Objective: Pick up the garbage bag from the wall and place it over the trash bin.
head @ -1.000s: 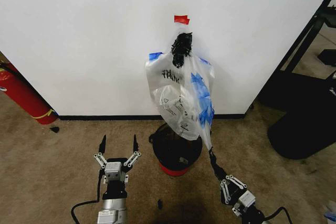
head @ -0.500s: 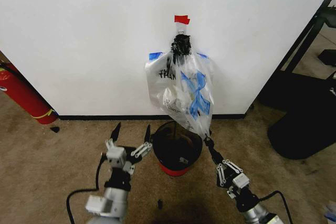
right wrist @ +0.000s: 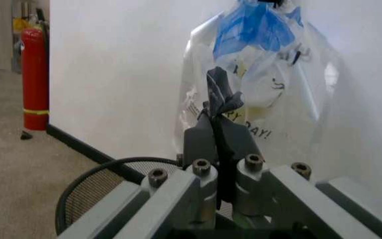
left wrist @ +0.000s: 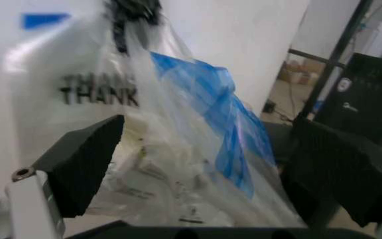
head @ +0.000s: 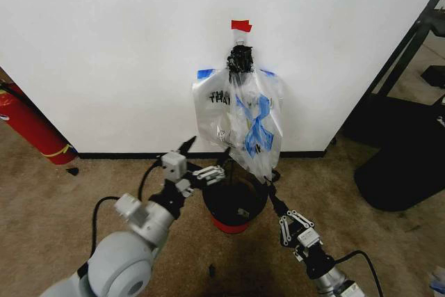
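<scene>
We are seeing the bag point(head: 240, 119) hanging on the wall point(head: 111, 46), over the bin point(head: 233, 203) | bin sitting on the floor by the wall | left gripper point(head: 205, 161) reaching in left of the bag, above the bin | right gripper point(head: 268, 189) sitting right of the bin, under the bag | extinguisher point(head: 28, 126) leaning far left.

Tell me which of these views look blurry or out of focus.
Head view: the left arm's near joint is smeared, while the garbage bag and trash bin stay sharp. Left wrist view: soft throughout, lettering fuzzy. Right wrist view: fairly crisp, with the nearest gripper hardware slightly soft.
</scene>
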Robot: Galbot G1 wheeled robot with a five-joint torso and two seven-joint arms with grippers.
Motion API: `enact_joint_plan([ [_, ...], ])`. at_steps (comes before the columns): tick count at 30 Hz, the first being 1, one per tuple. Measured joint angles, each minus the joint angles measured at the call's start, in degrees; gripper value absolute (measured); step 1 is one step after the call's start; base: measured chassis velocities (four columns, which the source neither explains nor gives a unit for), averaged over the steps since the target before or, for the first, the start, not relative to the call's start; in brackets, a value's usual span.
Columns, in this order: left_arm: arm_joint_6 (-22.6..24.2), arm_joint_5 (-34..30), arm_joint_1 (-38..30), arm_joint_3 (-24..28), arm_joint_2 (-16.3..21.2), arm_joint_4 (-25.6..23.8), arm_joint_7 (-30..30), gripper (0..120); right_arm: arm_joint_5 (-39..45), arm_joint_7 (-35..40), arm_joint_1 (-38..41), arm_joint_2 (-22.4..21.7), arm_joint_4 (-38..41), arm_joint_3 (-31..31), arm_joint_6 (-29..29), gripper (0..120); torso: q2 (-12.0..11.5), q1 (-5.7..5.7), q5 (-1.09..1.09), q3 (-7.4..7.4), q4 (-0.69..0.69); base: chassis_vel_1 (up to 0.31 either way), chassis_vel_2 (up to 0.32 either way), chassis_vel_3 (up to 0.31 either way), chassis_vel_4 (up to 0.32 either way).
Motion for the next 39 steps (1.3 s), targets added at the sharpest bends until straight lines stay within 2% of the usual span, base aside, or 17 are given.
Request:
enact_joint_plan([
  [6,4.96,-9.74,-13.48,6.8,-0.33,3.38,-1.96,100,0.14,0.24,-0.5,-0.28,-0.18,0.7,0.09,0,0.0,0.0,0.0,0.0,-0.02,0.0,0.0,0.0,0.0],
  [9,5.91,-11.89,-17.7,9.53,-0.41,5.12,-2.06,98,0.08,0.3,-0.41,-0.24,-0.24,0.67,-0.05,0,0.0,0.0,0.0,0.0,0.01,0.0,0.0,0.0,0.0],
  [17,6.24,-11.89,-22.79,14.21,-0.37,8.06,-0.43,98,0.25,0.53,-0.23,-0.7,-0.25,0.72,-0.36,0,0.0,0.0,0.01,0.0,0.0,0.0,0.0,0.0,0.0],
  [23,5.84,-12.77,-28.08,20.36,-1.4,12.55,-2.77,93,0.49,0.46,-0.62,-0.59,-0.19,0.76,-0.35,0,0.0,0.0,0.01,0.0,-0.01,0.0,0.0,0.0,0.0],
  [29,5.78,-13.57,-29.7,21.35,-2.45,14.49,-3.88,90,0.63,0.43,-0.93,-0.58,-0.22,0.85,-0.29,0,0.0,0.0,0.01,0.0,0.0,0.0,0.0,0.0,0.0],
  [35,5.67,-13.35,-31.97,23.28,-3.24,16.15,-3.54,76,0.64,0.39,-0.65,-0.55,-0.74,0.7,-0.1,0,0.0,-0.01,0.01,-0.01,0.0,0.0,0.0,0.0,0.0],
  [39,4.92,-12.4,-32.91,25.42,-3.58,17.3,-3.85,58,0.53,0.33,-0.46,0.05,-1.02,0.28,0.03,0,0.0,-0.01,0.01,-0.01,-0.01,0.0,0.0,0.0,0.0],
])
